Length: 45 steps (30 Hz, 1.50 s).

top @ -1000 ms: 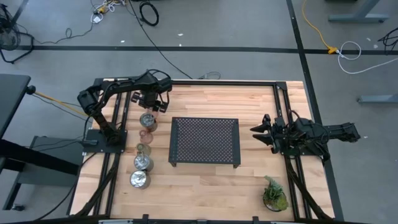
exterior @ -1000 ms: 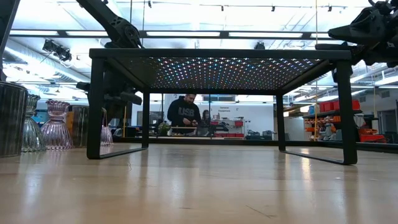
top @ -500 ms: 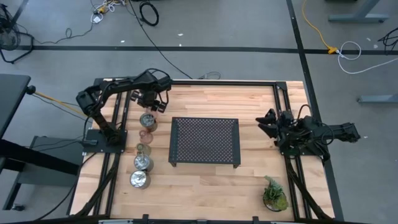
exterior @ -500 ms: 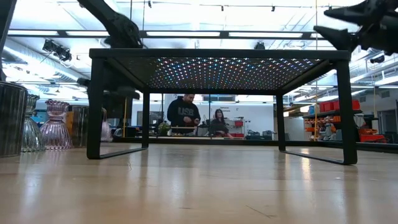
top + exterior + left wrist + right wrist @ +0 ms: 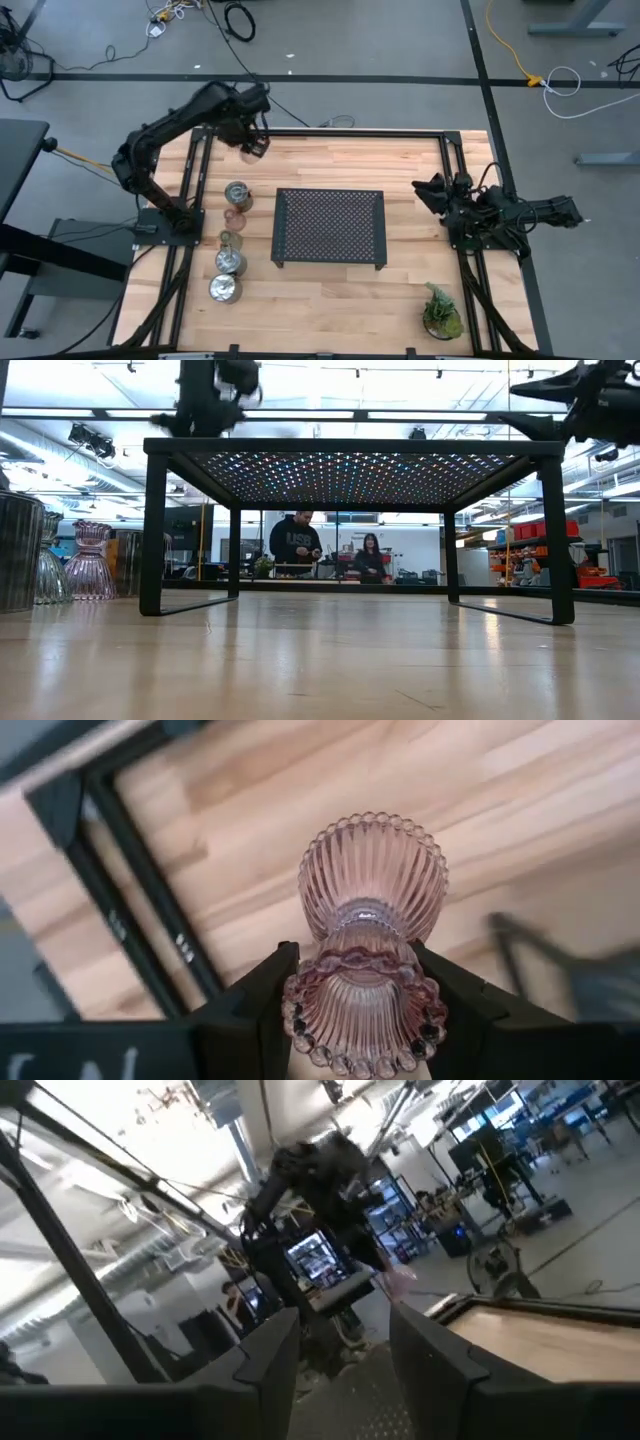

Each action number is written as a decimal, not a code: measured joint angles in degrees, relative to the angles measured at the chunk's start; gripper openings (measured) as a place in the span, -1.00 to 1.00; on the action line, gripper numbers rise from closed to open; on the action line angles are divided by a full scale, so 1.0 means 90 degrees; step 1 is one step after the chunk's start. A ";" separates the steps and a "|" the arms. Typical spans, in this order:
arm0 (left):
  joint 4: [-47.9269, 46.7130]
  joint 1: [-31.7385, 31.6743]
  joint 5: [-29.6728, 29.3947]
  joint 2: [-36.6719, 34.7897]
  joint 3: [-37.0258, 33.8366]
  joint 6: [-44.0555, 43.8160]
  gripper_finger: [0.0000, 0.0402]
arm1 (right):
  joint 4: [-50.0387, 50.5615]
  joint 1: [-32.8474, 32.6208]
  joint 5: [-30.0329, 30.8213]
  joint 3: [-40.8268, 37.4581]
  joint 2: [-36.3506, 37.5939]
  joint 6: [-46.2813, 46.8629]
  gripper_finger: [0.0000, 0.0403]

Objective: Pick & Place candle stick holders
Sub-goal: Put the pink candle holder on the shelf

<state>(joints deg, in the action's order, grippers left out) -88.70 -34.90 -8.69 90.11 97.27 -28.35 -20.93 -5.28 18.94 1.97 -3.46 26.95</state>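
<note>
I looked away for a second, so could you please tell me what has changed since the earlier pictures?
The left gripper, shut on the pink glass holder, has risen and swung from beside the holder row toward the table's far left corner. The right gripper shifted slightly. The tray, plant and remaining holders stayed put.

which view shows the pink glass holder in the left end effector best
The left wrist view: the pink glass holder fills the picture, clamped between the left end effector fingers. The high view shows only part of it below the gripper; in the low view it is blurred.
</note>
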 joint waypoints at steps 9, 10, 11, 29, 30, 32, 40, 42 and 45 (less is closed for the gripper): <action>0.0115 0.1229 0.0172 -0.0013 0.2150 -0.0932 -0.17 | 0.2061 0.0000 0.0416 0.2334 -0.1663 -0.1619 -0.22; 0.0109 0.1376 0.0177 -0.0012 0.2258 -0.1019 -0.17 | 0.2299 0.0000 0.0501 0.2634 -0.1934 -0.1801 -0.22; 0.0104 0.1528 0.0182 -0.0012 0.2348 -0.1127 -0.17 | 0.2493 0.0010 0.0588 0.2934 -0.2216 -0.1986 -0.22; 0.0992 0.3330 0.0469 0.0293 0.2449 -0.1767 -0.17 | 0.4157 0.0668 -0.0498 0.7124 -0.7029 -0.3238 -0.02; 0.0990 0.3367 0.0501 0.0299 0.2446 -0.1684 -0.17 | 0.4200 0.0668 -0.0498 0.7306 -0.7227 -0.3229 0.04; 0.1003 0.3429 0.0570 0.0301 0.2446 -0.1447 -0.17 | 0.4368 0.0668 -0.0495 0.7629 -0.7603 -0.3120 0.16; 0.0852 0.3476 0.0765 0.0325 0.2446 -0.0710 -0.17 | 0.4515 0.0580 -0.0506 0.8855 -0.8947 -0.2712 0.66; 0.0700 0.3463 0.0747 0.0325 0.2446 -0.0484 -0.17 | 0.4606 0.0481 -0.0512 0.9122 -0.9210 -0.2711 0.75; 0.0482 0.3387 0.0683 0.0323 0.2446 -0.0260 -0.17 | 0.4629 0.0313 -0.0551 0.9478 -0.9517 -0.2710 0.83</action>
<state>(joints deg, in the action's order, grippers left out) -84.36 -4.42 -2.54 93.01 119.28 -30.69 20.73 -2.46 13.98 87.27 -89.12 2.56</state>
